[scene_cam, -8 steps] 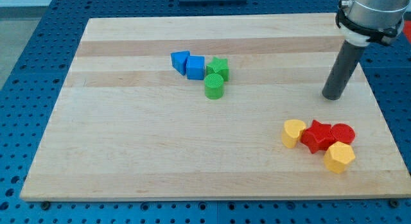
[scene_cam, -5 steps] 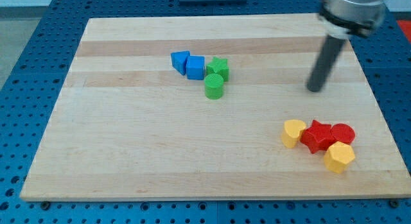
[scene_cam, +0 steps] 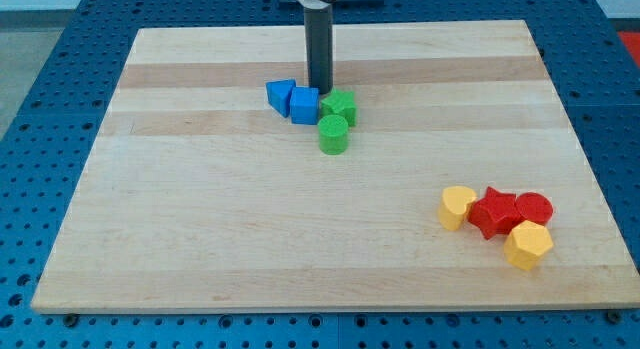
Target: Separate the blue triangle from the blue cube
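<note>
A blue triangle (scene_cam: pixel 280 93) lies at the upper middle of the wooden board (scene_cam: pixel 200 219), touching the left side of a blue cube (scene_cam: pixel 304 104). My tip (scene_cam: pixel 319 87) stands just above the blue cube's upper right corner, very close to it and to the green block at the cube's right. The rod rises straight up out of the view's top.
A green star-like block (scene_cam: pixel 340 106) touches the cube's right side, with a green cylinder (scene_cam: pixel 333 135) just below it. At the lower right sit a yellow heart-like block (scene_cam: pixel 457 207), a red star (scene_cam: pixel 494 212), a red cylinder (scene_cam: pixel 533 208) and a yellow hexagon (scene_cam: pixel 527 246).
My rod has swept from the board's right side far to the left, ending just above the blue cube. No block has moved.
</note>
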`<state>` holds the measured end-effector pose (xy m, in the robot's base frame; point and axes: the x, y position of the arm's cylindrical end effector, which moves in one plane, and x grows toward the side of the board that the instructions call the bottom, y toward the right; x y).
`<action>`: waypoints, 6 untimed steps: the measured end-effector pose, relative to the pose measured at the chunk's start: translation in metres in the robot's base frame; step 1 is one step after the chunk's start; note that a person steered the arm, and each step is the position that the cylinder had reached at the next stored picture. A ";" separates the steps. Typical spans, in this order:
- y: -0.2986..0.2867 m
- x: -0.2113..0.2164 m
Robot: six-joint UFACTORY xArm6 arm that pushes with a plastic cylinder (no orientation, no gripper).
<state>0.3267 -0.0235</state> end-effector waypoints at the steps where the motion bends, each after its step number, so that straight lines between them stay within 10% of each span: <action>1: -0.011 0.000; 3: -0.041 0.018; 6: -0.063 0.161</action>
